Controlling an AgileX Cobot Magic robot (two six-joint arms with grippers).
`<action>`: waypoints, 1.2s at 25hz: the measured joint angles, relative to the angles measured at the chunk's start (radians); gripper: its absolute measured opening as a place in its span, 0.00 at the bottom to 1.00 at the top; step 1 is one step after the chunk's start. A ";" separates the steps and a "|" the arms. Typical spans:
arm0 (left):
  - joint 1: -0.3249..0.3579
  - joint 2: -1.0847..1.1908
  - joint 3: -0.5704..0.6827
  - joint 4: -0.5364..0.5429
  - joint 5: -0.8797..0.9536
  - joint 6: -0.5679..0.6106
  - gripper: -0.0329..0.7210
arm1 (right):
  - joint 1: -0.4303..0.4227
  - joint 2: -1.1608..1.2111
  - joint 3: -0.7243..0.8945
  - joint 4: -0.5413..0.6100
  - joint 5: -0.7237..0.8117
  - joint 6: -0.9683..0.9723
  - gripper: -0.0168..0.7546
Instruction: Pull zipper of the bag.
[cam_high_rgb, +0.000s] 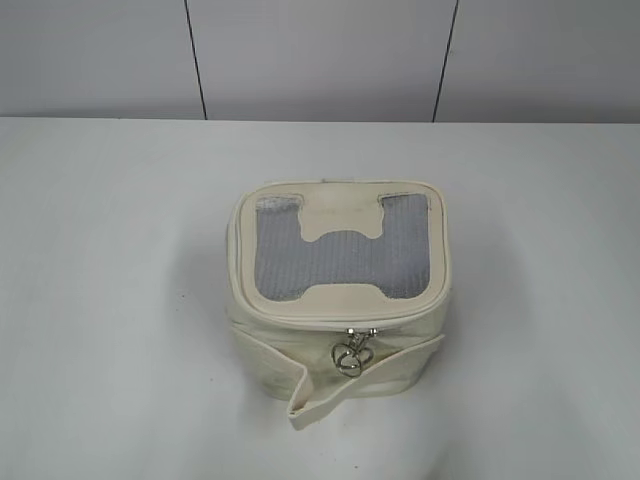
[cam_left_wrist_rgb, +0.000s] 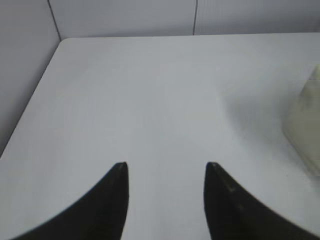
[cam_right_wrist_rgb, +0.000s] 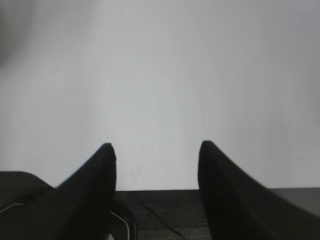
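The cream-white boxy bag (cam_high_rgb: 337, 300) stands in the middle of the white table, its top a grey mesh panel with cream tabs. The zipper (cam_high_rgb: 300, 319) runs round the top rim, and its silver ring pull tabs (cam_high_rgb: 351, 352) hang together at the front face, above a loose cream strap (cam_high_rgb: 330, 385). Neither gripper shows in the exterior view. My left gripper (cam_left_wrist_rgb: 166, 165) is open and empty over bare table, with the bag's edge (cam_left_wrist_rgb: 306, 120) at the far right of the left wrist view. My right gripper (cam_right_wrist_rgb: 156, 145) is open and empty above the table's front edge.
The white table (cam_high_rgb: 110, 300) reaches back to a grey panelled wall (cam_high_rgb: 320, 55). Its left edge and back corner show in the left wrist view (cam_left_wrist_rgb: 47, 65). Below the front edge, the right wrist view shows dark floor (cam_right_wrist_rgb: 165, 215).
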 joint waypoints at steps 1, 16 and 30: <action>0.000 -0.003 0.000 -0.021 -0.003 0.010 0.55 | 0.000 -0.023 0.004 0.002 0.011 0.000 0.57; 0.000 -0.003 0.027 -0.089 -0.044 0.092 0.55 | 0.000 -0.447 0.023 0.016 0.033 -0.001 0.57; 0.000 -0.003 0.027 -0.089 -0.044 0.092 0.55 | 0.000 -0.459 0.027 0.017 0.034 -0.002 0.57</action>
